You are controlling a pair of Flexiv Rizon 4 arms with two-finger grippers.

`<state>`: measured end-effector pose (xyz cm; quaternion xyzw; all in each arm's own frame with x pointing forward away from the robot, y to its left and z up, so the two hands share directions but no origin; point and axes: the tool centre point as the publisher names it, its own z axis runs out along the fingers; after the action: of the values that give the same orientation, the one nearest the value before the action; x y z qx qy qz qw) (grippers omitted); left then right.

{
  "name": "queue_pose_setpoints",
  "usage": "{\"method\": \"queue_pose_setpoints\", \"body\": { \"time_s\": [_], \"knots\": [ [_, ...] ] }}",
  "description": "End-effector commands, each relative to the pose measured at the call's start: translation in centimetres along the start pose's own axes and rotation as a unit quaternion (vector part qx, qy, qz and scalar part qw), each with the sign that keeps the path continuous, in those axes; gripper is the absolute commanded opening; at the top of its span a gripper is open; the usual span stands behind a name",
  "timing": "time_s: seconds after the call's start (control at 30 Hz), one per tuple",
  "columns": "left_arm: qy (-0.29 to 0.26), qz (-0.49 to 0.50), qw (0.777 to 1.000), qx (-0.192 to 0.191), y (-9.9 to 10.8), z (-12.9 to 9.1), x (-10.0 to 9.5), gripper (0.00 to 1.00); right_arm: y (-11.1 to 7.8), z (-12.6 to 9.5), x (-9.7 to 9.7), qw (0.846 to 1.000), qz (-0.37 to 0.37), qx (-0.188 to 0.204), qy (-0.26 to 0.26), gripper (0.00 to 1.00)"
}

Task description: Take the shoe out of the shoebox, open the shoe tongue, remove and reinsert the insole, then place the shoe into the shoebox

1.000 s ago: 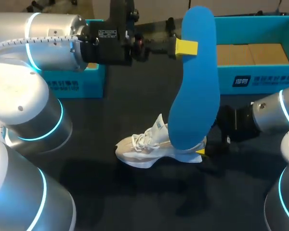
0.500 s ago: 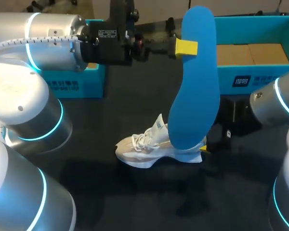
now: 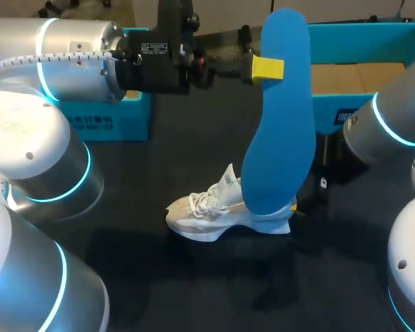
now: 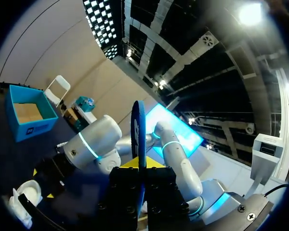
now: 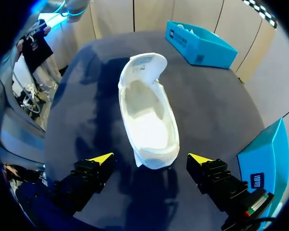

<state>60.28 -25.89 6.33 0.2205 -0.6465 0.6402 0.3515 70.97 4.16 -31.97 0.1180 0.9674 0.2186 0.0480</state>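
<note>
The white shoe point(image 5: 147, 113) lies on its sole about in the middle of the dark table point(image 3: 194, 159), a little toward the near edge. Seen from above, its toe points to the left edge and its heel to the right edge. Its tongue stands up, and the inside looks pale and empty.

My right gripper point(image 5: 151, 158) is at the heel end of this shoe, low over the table. Its two fingers are spread wide, and the heel lies between the yellow tips with a gap on each side. From the wrist view I see the shoe stretching straight away from the gripper, heel first and tongue at the far end.

The blue insole point(image 3: 280, 138) hangs upright in the air over the shoe, wide end down. In the head view this end covers the heel, and I cannot tell if it touches it.

My left gripper point(image 4: 140, 168) pinches the insole near its upper end, and in the wrist view it stands edge-on between the fingers.

At the far right corner stands the open turquoise shoebox point(image 3: 328, 107), with a brown cardboard floor. A second turquoise box point(image 3: 104, 121) is at the far left.
</note>
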Motion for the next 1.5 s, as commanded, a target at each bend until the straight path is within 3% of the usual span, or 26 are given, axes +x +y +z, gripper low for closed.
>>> {"method": "queue_pose_setpoints", "body": {
  "time_s": [0.03, 0.8, 1.5],
  "knots": [
    [0.0, 0.0, 1.0, 0.0, 0.1, -0.1, 0.0, 0.0, 0.8, -0.7, 0.2, 0.993, 0.003, 0.12, -0.005, 1.0],
    [0.0, 0.0, 1.0, 0.0, 0.1, -0.1, 0.0, 0.0, 1.6, 0.1, 0.3, 0.984, -0.028, 0.177, -0.002, 1.0],
    [0.0, 0.0, 1.0, 0.0, 0.1, -0.1, 0.0, 0.0, 1.5, 0.7, 0.5, 0.982, -0.047, 0.181, -0.006, 1.0]
  ]
}}
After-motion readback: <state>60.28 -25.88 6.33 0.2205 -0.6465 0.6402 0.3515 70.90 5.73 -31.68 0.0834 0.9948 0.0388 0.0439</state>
